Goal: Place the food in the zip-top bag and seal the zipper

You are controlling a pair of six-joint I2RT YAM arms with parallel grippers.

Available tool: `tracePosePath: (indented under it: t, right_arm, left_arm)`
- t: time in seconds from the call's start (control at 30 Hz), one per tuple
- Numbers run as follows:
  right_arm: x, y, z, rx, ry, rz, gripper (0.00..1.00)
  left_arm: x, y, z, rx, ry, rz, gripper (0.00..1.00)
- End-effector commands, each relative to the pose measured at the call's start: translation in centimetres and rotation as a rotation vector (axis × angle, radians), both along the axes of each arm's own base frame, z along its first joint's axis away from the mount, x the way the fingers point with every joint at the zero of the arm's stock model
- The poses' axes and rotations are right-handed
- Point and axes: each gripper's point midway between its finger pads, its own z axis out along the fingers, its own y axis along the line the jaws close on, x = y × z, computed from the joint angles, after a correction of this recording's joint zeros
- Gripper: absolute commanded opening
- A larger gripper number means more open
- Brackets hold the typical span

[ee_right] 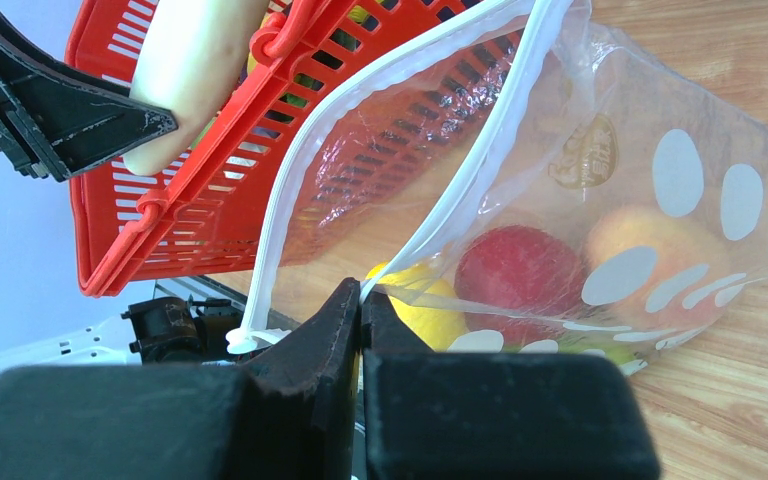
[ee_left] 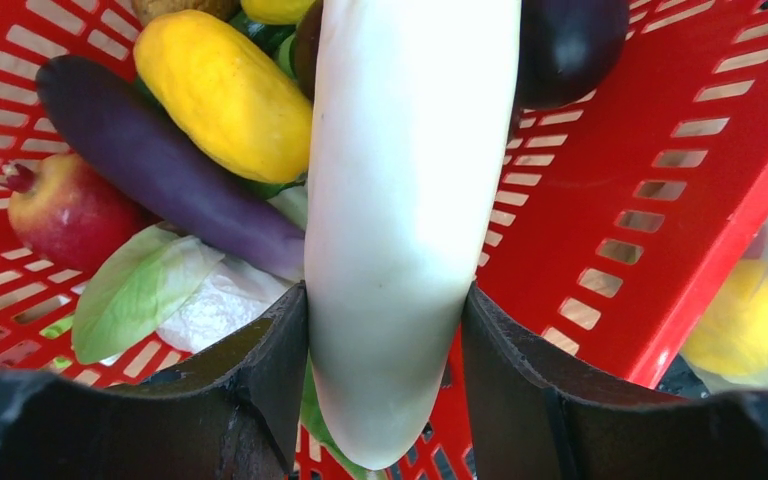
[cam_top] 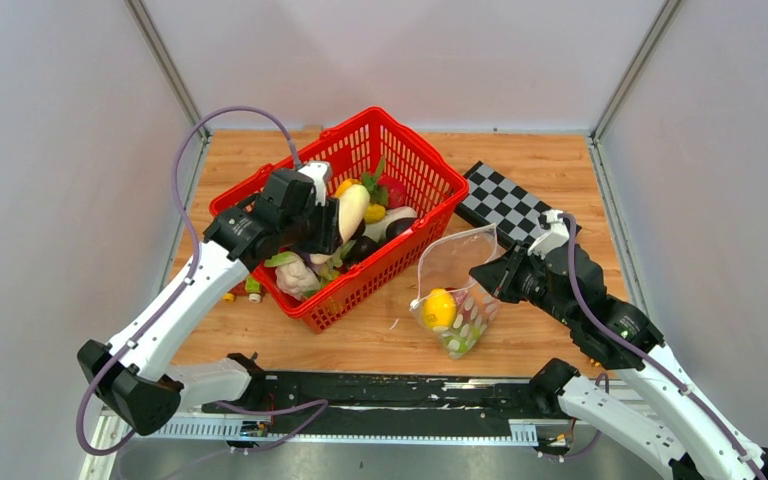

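Left wrist view: my left gripper (ee_left: 385, 305) is clamping a white vegetable (ee_left: 410, 170) crosswise, long axis pointing away from my wrist, above the red basket (ee_left: 660, 200). My right gripper (ee_right: 360, 300) is pinching the bag (cam_top: 455, 260) by its zipper (ee_right: 500, 105) toward the table's (cam_top: 550, 180) near edge. Mouth is gaping toward the basket, right of my load.

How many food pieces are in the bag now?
4 visible in the zip-top bag: yellow fruit nearest the mouth, red fruit mid-bag, orange-yellow fruit deepest, plus a green piece. Others may be hidden beneath.
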Motion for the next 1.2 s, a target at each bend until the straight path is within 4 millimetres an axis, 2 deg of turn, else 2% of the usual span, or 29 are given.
tracePosePath:
  t: [0.0, 0.1, 0.23, 0.27, 0.33, 0.4, 0.5, 0.63, 0.87, 1.03, 1.17]
  right_arm:
    - [0.3, 0.3, 1.8, 0.031, -0.056, 0.008, 0.02]
    - [0.3, 0.3, 1.7, 0.032, -0.057, 0.008, 0.02]
    - [0.4, 0.5, 1.7, 0.032, -0.056, 0.015, 0.02]
    - [0.4, 0.5, 1.7, 0.031, -0.055, 0.015, 0.02]
    - [0.3, 0.4, 1.7, 0.029, -0.055, 0.013, 0.02]
    - [0.3, 0.2, 1.7, 0.028, -0.057, 0.006, 0.02]
    - [0.3, 0.1, 1.7, 0.028, -0.060, 0.000, 0.03]
    - [0.3, 0.3, 1.7, 0.030, -0.054, 0.007, 0.03]
    - [0.2, -0.1, 2.0, 0.033, -0.065, -0.005, 0.03]
    - [0.2, 0.1, 1.7, 0.028, -0.057, 0.004, 0.03]
    - [0.3, 0.4, 1.7, 0.030, -0.057, 0.014, 0.03]
  left_arm:
    - [1.2, -1.6, 1.9, -0.111, -0.073, -0.002, 0.40]
    - [1.9, -3.5, 1.4, -0.168, -0.056, -0.038, 0.47]
    - [3.1, -5.5, -0.5, -0.185, 0.015, -0.063, 0.72]
    - [3.4, -5.7, -1.2, -0.178, 0.035, -0.059, 0.80]
    - [3.8, -5.6, -1.4, -0.161, 0.029, -0.048, 0.93]
    - [4.3, -4.6, -0.8, -0.115, 0.000, -0.022, 0.99]
    - [5.1, -2.7, 0.4, -0.029, -0.051, 0.032, 1.00]
    - [5.9, 0.0, 0.5, 0.077, -0.060, 0.115, 1.00]
    - [5.3, 5.7, -2.7, 0.181, 0.021, 0.381, 1.00]
    - [4.6, 7.5, -5.0, 0.166, 0.065, 0.470, 1.00]
    - [6.0, 6.3, -5.9, 0.107, 0.048, 0.409, 1.00]
